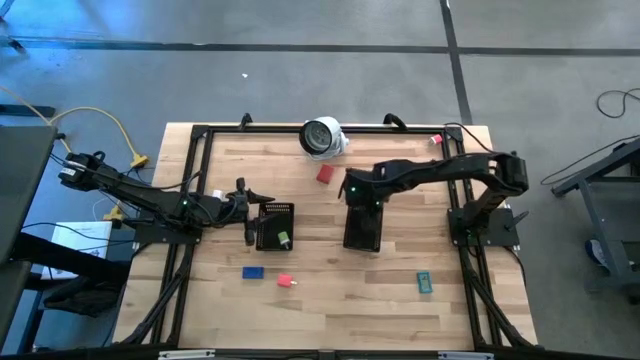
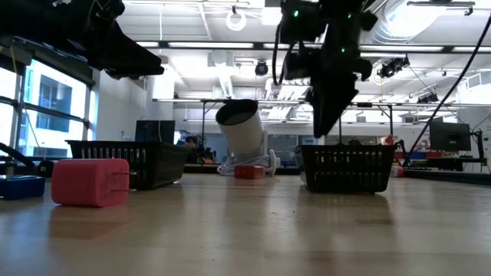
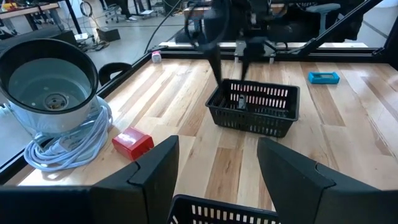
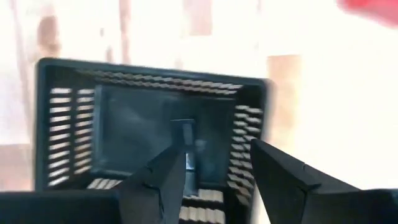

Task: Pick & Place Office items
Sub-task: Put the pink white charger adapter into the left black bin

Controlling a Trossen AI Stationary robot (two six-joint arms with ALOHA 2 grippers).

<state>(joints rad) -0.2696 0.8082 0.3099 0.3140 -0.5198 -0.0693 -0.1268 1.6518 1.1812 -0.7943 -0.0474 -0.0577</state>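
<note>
Right gripper [image 4: 211, 165] hangs directly over the right mesh tray [image 1: 362, 229], fingers apart with nothing between them; a small dark piece [image 4: 183, 133] lies on the tray floor straight below the fingertips, so this reads as a drop just made. To do it well: lift straight up and clear of the tray rim before swinging sideways, so a finger does not catch the mesh wall and drag the tray. Dark piece looks oblong, long axis running away from the fingers toward the far tray wall, lying flat; which end is which cannot be told. Left gripper [image 3: 217, 171] waits with fingers spread and empty, above the near edge of the left mesh tray [image 1: 275, 226], which holds a green piece [image 1: 284, 238]. Loose pieces on the table: red block [image 1: 325, 174] beyond the right gripper near the white round object [image 1: 322, 136], lying skewed to the table edges; blue piece [image 1: 253, 271] and pink piece [image 1: 286, 281] near the left tray, on the side away from the round object; teal piece [image 1: 424, 283] well off from the right tray, long axis running front to back. Likely next pick for the right arm is the red block, the closest one.
</note>
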